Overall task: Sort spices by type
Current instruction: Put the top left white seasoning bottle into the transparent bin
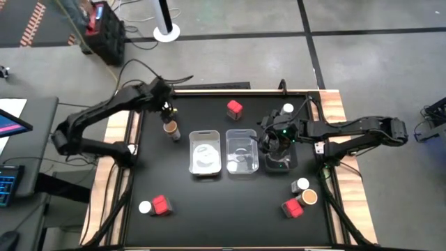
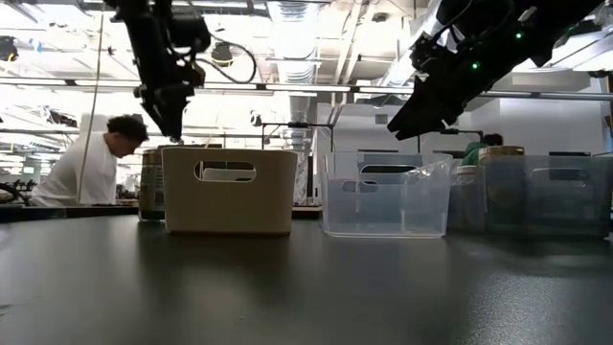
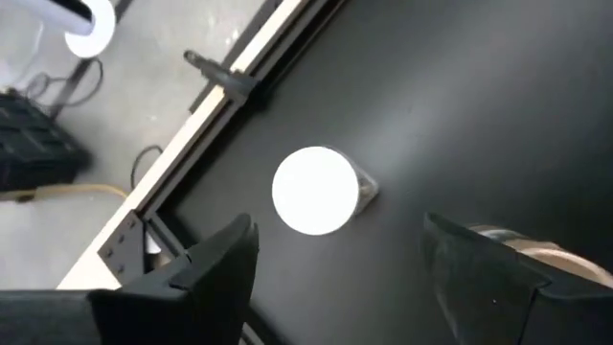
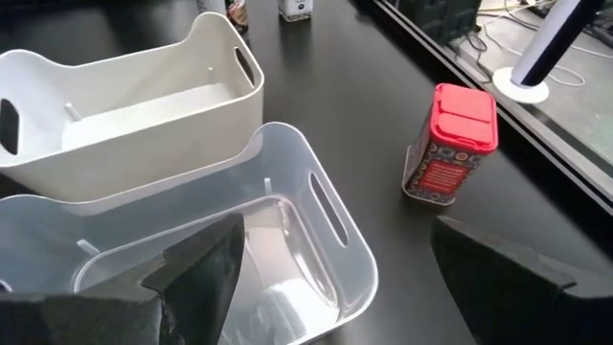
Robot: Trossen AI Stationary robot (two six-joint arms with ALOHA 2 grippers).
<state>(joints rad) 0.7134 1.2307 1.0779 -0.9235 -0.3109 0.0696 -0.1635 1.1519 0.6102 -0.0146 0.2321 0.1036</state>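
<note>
A clear bin (image 4: 287, 240) is seen close below the right gripper (image 4: 335, 287), whose two dark jaws are spread wide apart, with nothing held between them. A white bin (image 4: 144, 105) is set just beside the clear one, farther along the black table (image 4: 383, 105); both bins appear empty. A red-lidded spice box (image 4: 450, 144) is stood upright on the table, near the clear bin but apart from it. Two small jars (image 4: 297, 10) are glimpsed beyond the white bin, cut off by the picture's edge.
</note>
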